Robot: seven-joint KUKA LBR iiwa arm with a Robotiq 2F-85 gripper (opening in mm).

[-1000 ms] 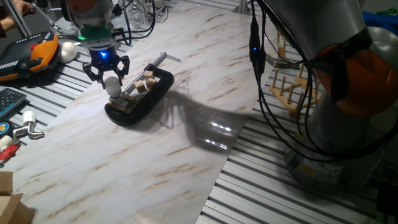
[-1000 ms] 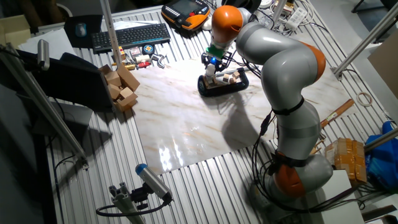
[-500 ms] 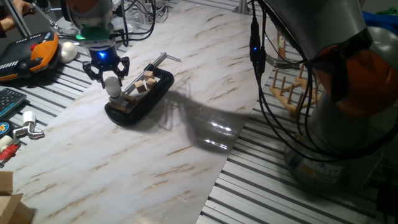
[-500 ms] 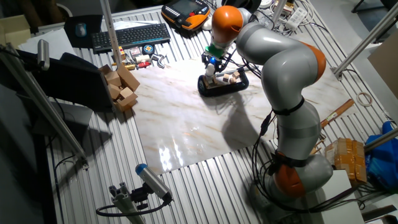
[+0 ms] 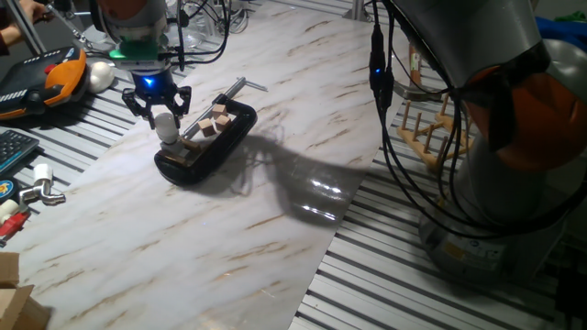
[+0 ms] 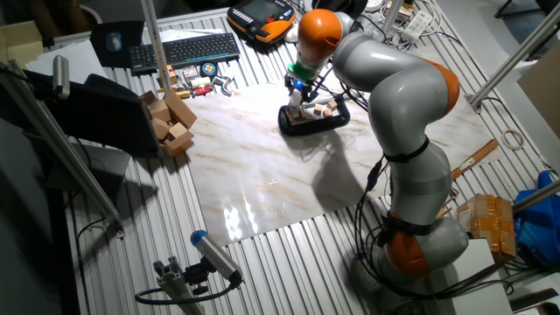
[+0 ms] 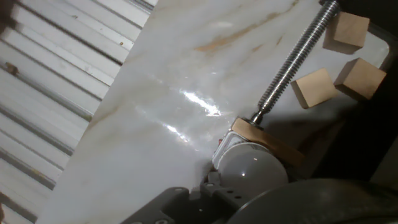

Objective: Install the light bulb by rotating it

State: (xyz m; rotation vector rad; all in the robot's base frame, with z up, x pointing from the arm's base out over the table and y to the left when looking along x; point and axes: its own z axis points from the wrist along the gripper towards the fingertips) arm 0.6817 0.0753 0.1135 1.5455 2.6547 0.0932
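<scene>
The light bulb (image 5: 165,122), a small white globe with a grey base, stands upright in a wooden socket block (image 7: 261,138) at the near end of the black clamp (image 5: 213,149). My gripper (image 5: 158,108) comes straight down over it, with a finger on each side of the globe, shut on it. In the other fixed view the gripper (image 6: 299,89) holds the bulb (image 6: 297,99) at the clamp's left end. The hand view shows the bulb (image 7: 252,173) close below, partly hidden by the gripper body.
Several small wooden blocks (image 5: 216,119) lie by the clamp's threaded metal rod (image 7: 295,59). An orange pendant (image 5: 50,78) and a larger white ball (image 5: 99,75) lie to the left. A keyboard (image 6: 184,50) and cardboard boxes (image 6: 171,122) stand beyond the marble board.
The wrist has turned slightly about its vertical axis over the bulb. The bulb, the clamp and the blocks stay in place.
</scene>
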